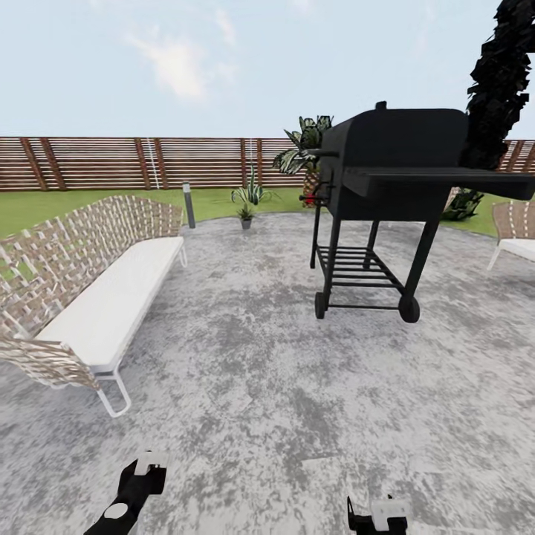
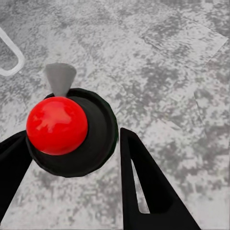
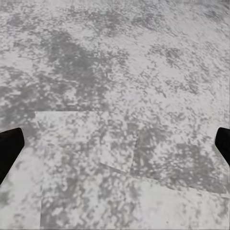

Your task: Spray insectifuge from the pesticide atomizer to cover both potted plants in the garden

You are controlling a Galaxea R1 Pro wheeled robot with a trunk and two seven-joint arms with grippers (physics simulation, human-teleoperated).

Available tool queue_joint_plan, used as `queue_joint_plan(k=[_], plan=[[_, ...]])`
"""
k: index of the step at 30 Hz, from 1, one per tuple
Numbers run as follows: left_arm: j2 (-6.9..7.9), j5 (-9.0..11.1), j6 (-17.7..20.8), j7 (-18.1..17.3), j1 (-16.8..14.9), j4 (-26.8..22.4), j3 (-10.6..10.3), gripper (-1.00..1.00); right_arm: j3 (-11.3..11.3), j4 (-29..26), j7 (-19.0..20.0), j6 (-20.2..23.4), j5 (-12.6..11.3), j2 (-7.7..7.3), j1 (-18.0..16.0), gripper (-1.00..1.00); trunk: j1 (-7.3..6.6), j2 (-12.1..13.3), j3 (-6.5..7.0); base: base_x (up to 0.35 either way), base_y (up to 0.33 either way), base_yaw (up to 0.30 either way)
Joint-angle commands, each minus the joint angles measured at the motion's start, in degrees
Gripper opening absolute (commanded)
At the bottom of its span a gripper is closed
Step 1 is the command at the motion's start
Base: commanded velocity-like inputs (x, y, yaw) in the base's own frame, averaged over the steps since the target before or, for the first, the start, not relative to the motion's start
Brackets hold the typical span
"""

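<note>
My left gripper (image 2: 72, 148) is shut on the pesticide atomizer (image 2: 57, 125). From above, the atomizer shows a red ball on a dark green-black round cap, with a grey nozzle pointing away. The black fingers (image 2: 143, 182) stand on either side of that cap. In the head view the left gripper (image 1: 141, 475) hangs low at the near left and my right gripper (image 1: 377, 514) at the near right. The right gripper (image 3: 115, 148) is open over bare paving. One small potted plant (image 1: 245, 214) stands far ahead at the paving's edge.
A black barbecue grill (image 1: 394, 171) on wheels stands ahead to the right. A woven bench (image 1: 96, 297) with a white cushion lines the left, and a chair (image 1: 516, 230) sits at the far right. A grey bollard lamp (image 1: 188, 204), a spiky agave (image 1: 251, 192) and the slat fence (image 1: 111, 162) lie beyond.
</note>
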Motion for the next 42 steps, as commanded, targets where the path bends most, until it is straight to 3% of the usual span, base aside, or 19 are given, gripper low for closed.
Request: queue_joint_plan(k=[1, 34, 38, 42], plan=[[-0.01, -0.60, -0.28, 0.08, -0.06, 0.08, 0.38, -1.00, -0.40, 0.04, -0.31, -0.10, 0.61, 0.02, -0.05, 1.00, 0.02, -0.02, -0.05, 0.338, 0.000, 0.000], [-0.03, -0.60, -0.28, 0.06, -0.06, 0.16, 0.40, -1.00, -0.45, -0.55, -0.38, -0.11, 0.66, -0.28, -0.07, 1.00, 0.02, -0.02, -0.05, 0.338, 0.010, 0.000], [-0.03, -0.60, -0.28, 0.06, -0.06, 0.11, 0.45, -1.00, -0.71, -9.11, -0.25, -0.11, 0.21, -1.63, -0.09, 1.00, 0.02, -0.02, -0.05, 0.338, 0.079, 0.000], [0.01, -0.61, -0.28, 0.03, -0.06, 0.12, 0.47, -1.00, -0.45, -11.47, -0.22, -0.11, 0.44, -1.85, -0.10, 1.00, 0.02, -0.02, -0.05, 0.296, 0.148, 0.000]])
